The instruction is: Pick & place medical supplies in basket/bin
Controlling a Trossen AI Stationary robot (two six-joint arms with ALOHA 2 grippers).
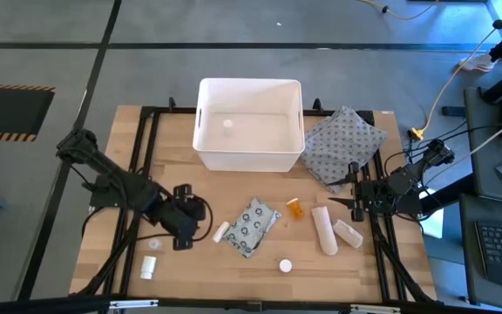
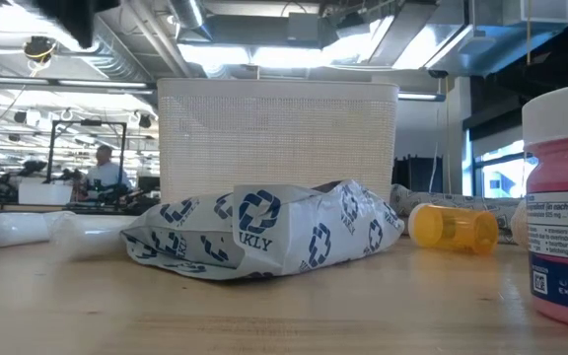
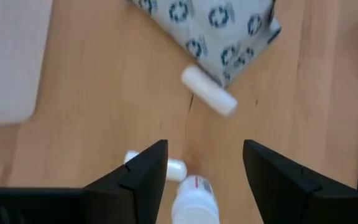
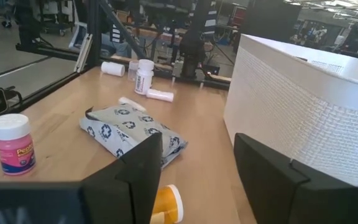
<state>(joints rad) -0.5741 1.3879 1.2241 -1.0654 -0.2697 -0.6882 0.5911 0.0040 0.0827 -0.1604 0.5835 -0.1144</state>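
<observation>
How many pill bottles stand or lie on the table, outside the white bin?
4: an orange bottle to the right of the dotted packet, a pink white-capped bottle at the front edge, and two white bottles at the front left. More may be hidden.

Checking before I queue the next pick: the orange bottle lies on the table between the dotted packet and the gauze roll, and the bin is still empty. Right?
Not quite: the bin is not empty. The high view shows one small white item already inside it. The rest holds: the orange bottle lies on the table between the dotted packet and the gauze roll.
</observation>
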